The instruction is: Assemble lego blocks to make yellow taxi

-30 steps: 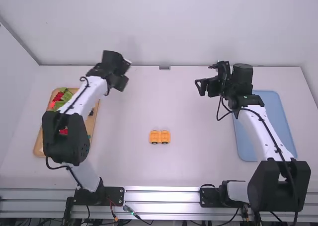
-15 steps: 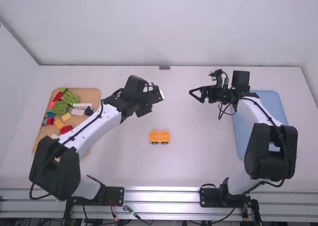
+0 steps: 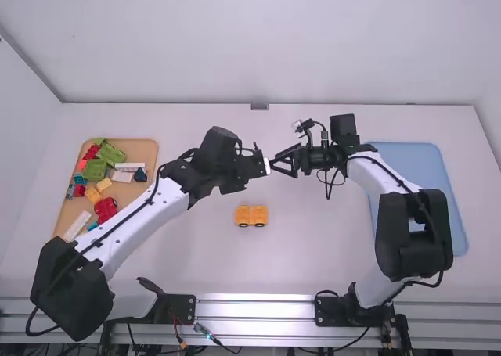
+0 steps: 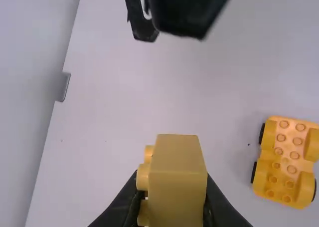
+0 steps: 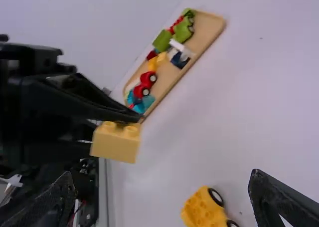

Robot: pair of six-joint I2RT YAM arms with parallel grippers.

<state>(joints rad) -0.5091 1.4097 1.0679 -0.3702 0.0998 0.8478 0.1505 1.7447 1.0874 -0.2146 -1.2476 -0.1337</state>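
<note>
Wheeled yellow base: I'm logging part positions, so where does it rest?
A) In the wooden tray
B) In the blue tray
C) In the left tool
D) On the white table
D: the wheeled base stands on the white table, between the wooden tray and the blue tray.

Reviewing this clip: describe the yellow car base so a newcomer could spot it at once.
On the white table, look between the wooden tray and the blue tray. The yellow car base lies there, studs up. Its black wheels set it apart from the wheelless yellow block in the left pincer.
</note>
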